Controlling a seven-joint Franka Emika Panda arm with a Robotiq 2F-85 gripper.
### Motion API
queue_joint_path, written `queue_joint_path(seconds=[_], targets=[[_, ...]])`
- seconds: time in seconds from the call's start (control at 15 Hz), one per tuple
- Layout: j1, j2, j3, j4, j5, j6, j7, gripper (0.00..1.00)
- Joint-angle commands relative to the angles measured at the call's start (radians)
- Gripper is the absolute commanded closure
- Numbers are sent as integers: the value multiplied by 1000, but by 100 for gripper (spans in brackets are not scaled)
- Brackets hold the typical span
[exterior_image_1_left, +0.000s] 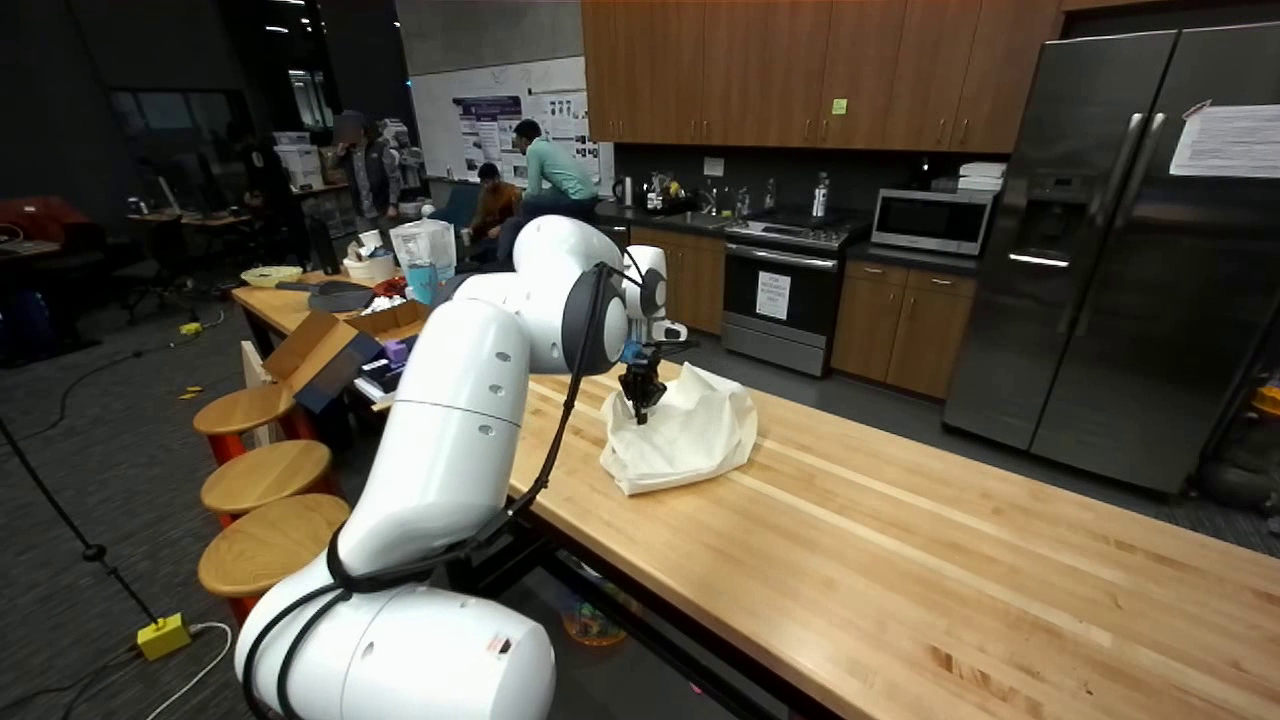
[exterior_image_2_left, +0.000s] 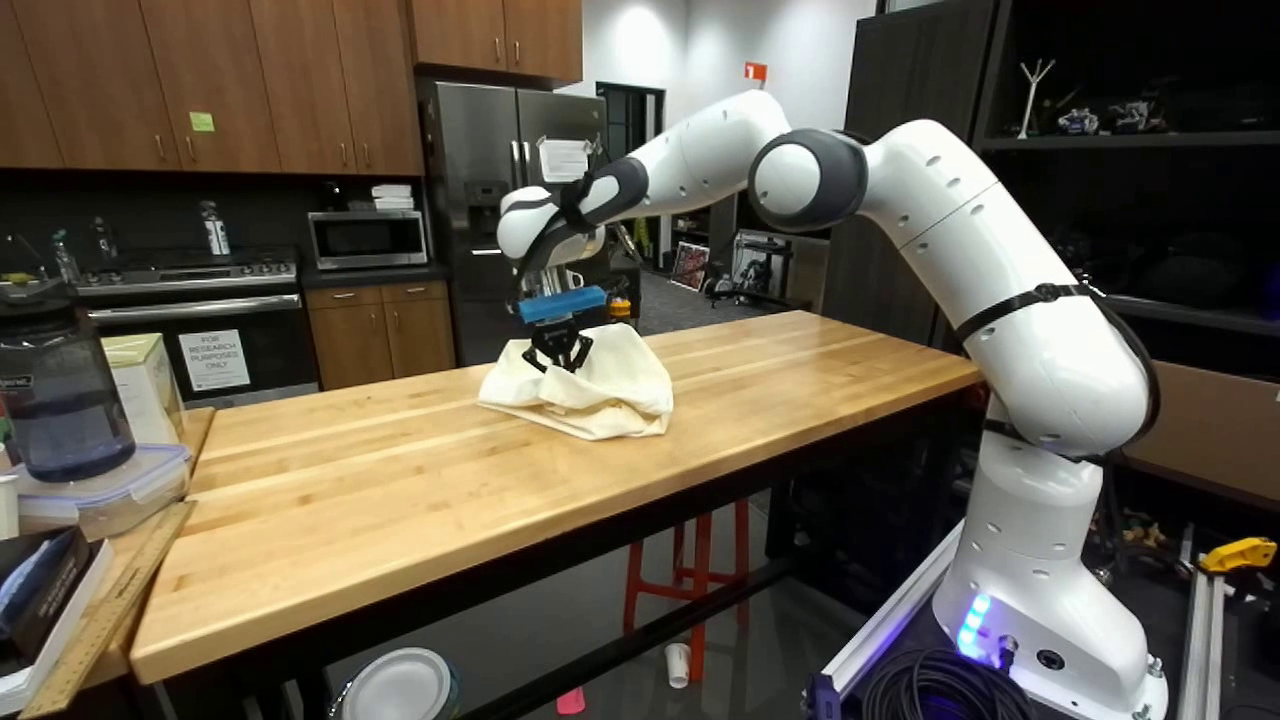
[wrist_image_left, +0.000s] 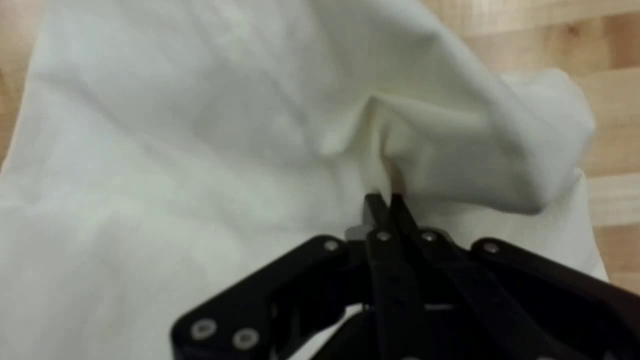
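One pincer (wrist_image_left: 384, 197) clamped on one cream cloth (wrist_image_left: 150, 200), one wooden table (exterior_image_1_left: 900, 520) beneath, three round stool seats (exterior_image_1_left: 265, 475)

A lab kitchen: a black-and-steel oven (exterior_image_2_left: 275, 348) bears a white paper sign (exterior_image_2_left: 215, 360), "FOR RESEARCH PURPOSES ONLY"; beside it, a silver boxy microwave (exterior_image_2_left: 367, 240).

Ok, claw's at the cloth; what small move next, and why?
I'd probably raise the claw slightly: it looks shut on a fold of the cloth, which lies rumpled on the table, so a small lift should show whether the pinch holds.
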Motion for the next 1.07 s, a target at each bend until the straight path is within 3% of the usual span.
queue_joint_path(seconds=[0.0,0.4,1.0], targets=[[46,60,5,130,-65,-175,-67,99],[132,183,5,340,-176,-384,-197,99],[299,324,-23,574,-438,-497,-463,99]])
